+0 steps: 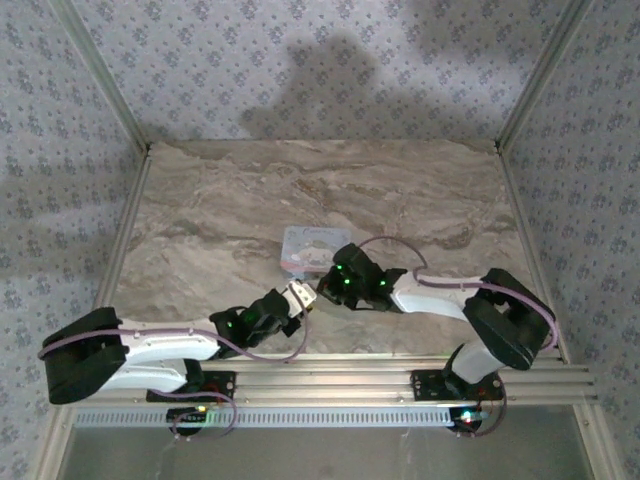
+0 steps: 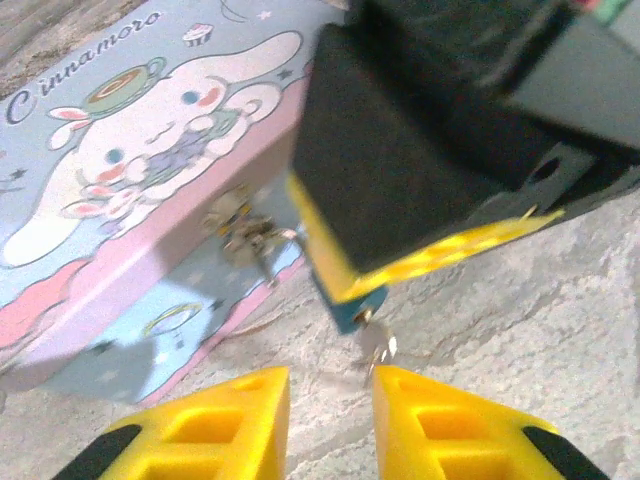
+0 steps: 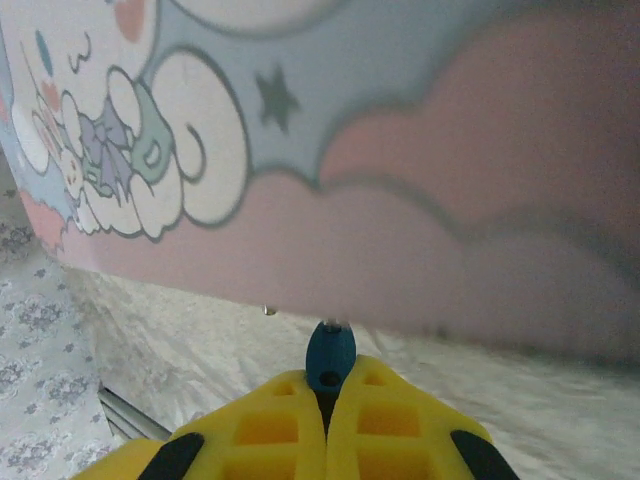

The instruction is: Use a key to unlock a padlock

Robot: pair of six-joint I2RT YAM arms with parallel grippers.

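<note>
Right wrist | right jaws clamp padlock (image 3: 331,357), axis along jaws, tip toward tin (image 3: 450,230) | left jaws narrowly apart

The left arm (image 1: 160,352) and right arm (image 1: 440,296) have white links, black joints, green lights (image 1: 340,272) and purple cables (image 1: 385,241); the left gripper (image 2: 330,388) is yellow.

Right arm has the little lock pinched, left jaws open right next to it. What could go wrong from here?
1. The padlock is tiny and pinched only at the tips of the right gripper; a push from the left gripper may twist it loose.
2. The metal piece sticking out of it sits just off the open left jaws, so closing could miss or bend it.
3. The tin is close by; a swing could shove it.
</note>
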